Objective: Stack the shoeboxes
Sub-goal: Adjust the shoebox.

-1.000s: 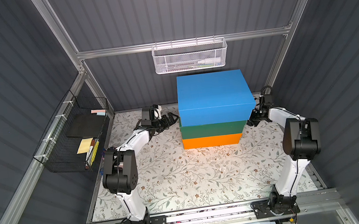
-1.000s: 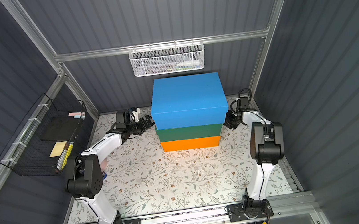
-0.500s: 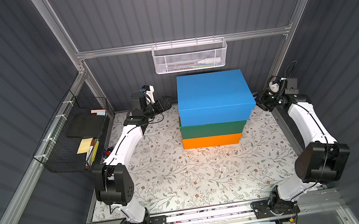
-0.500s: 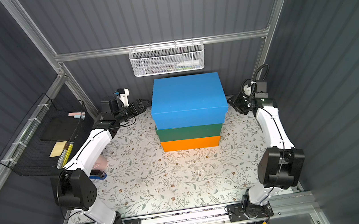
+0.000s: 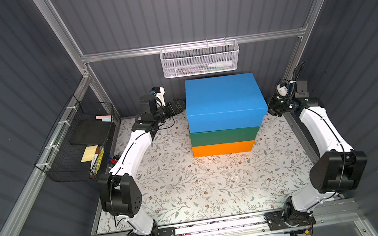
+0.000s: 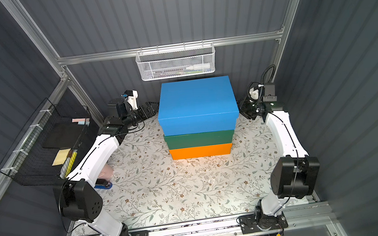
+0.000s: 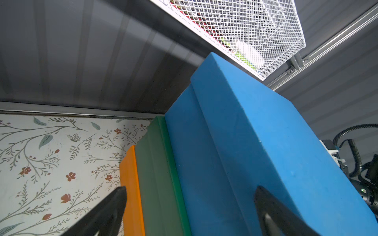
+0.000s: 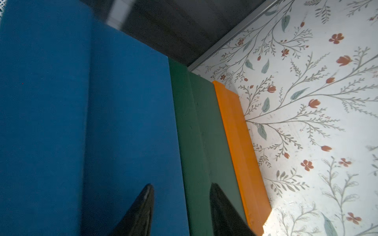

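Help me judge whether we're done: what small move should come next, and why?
The blue box sits on the green box, which sits on the orange box. The left gripper and right gripper are open beside them, holding nothing. So probably back both grippers away.

Dark grey ribbed walls (image 5: 194, 7) framed by aluminium rails (image 5: 189, 45) enclosed a floral-patterned tabletop (image 5: 191, 184), brightly lit at its centre, while a white mesh basket (image 5: 175, 59) hung on the back wall and a black wire basket (image 5: 61, 161) on the side rail.
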You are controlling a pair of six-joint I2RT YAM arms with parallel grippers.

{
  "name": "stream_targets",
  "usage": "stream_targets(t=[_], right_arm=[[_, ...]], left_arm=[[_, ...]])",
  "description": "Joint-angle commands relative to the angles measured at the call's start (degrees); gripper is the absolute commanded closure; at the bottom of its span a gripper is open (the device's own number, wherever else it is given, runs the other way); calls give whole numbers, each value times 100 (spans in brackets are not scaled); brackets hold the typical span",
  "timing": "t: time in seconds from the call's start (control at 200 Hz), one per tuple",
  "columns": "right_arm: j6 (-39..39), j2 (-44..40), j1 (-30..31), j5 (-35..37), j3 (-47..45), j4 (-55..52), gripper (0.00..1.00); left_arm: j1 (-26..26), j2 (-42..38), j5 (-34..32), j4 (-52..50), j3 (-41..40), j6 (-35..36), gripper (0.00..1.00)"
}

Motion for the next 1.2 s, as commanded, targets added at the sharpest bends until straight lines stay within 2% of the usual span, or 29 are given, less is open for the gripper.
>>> stream_targets(t=[0.0, 0.665, 0.826, 0.881, 0.956, 1.051, 1.141, 1.156, 1.196], right_arm=[[71, 56, 172, -147, 168, 25, 53], [46, 194, 176, -86, 91, 87, 52], [-10, 278, 158, -18, 167, -14, 48], [-66, 266, 121, 64, 167, -57, 45], [-154, 220, 40, 252, 160, -129, 35], [-204, 127, -156, 539, 76, -122, 17], [-372, 20, -454, 644, -103, -5, 7], [-413, 1, -501, 671, -128, -2, 2], [-517, -43, -606, 778, -202, -5, 1]], left_arm=[[-105, -9, 181, -105, 158, 32, 1], [-100, -309, 75, -106, -191, 11, 0], [-98, -452, -20, -272, -316, 114, 0], [-98, -520, -21, -237, -351, -2, 0], [-84, -529, -404, -389, -258, 13, 0], [-37, -437, -643, -591, 3, 239, 0], [100, -351, -861, -750, 189, 448, 0], [137, -338, -883, -762, 199, 483, 0], [264, -302, -864, -768, 210, 539, 1]])
